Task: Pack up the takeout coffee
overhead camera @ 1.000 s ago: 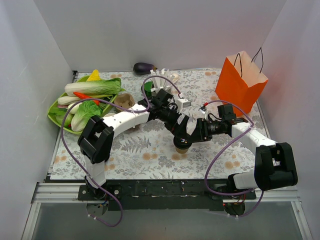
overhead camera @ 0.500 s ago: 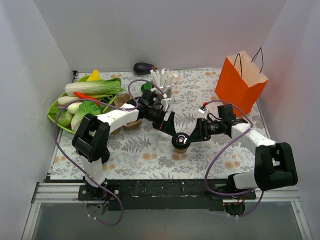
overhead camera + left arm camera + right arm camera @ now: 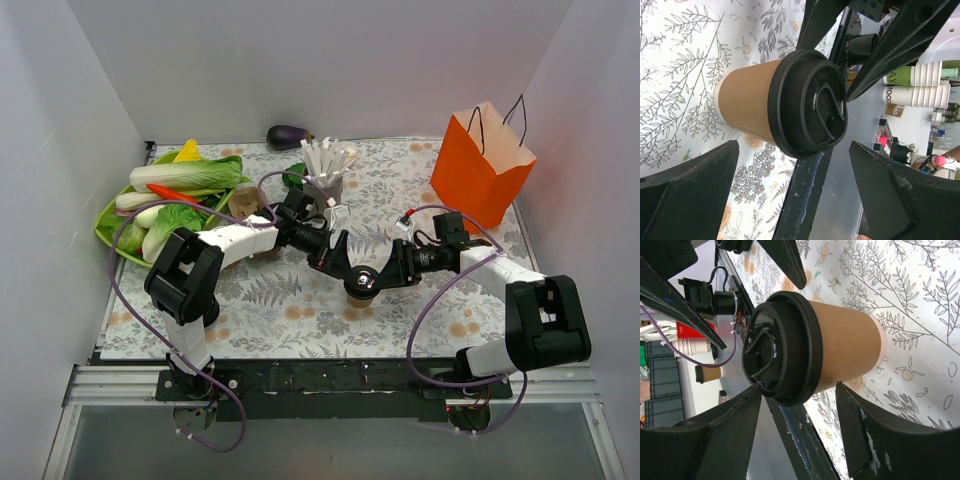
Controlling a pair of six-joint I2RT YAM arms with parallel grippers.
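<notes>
The takeout coffee (image 3: pixel 362 283), a small brown paper cup with a black lid, stands upright on the floral cloth mid-table. My left gripper (image 3: pixel 343 264) is open just left of it; in the left wrist view (image 3: pixel 794 146) its wide-apart fingers stop short of the cup (image 3: pixel 747 102). My right gripper (image 3: pixel 381 277) is open at the cup's right side. In the right wrist view (image 3: pixel 797 390) its fingers flank the cup (image 3: pixel 845 347): one fingertip (image 3: pixel 747 400) is at the lid's rim, the other has a small gap to the paper wall. The orange paper bag (image 3: pixel 483 165) stands open at the back right.
A grey cup of white sticks (image 3: pixel 328 170) stands behind the left arm. A brown pulp cup-carrier tray (image 3: pixel 250 205) lies partly under that arm. A green tray of vegetables (image 3: pixel 112 235) sits at the left, an eggplant (image 3: pixel 288 134) by the back wall.
My left gripper was over the cup, let it go and pulled back left, then edged closer again. My right gripper barely moved; its fingers flank the cup. The cup stayed put.
</notes>
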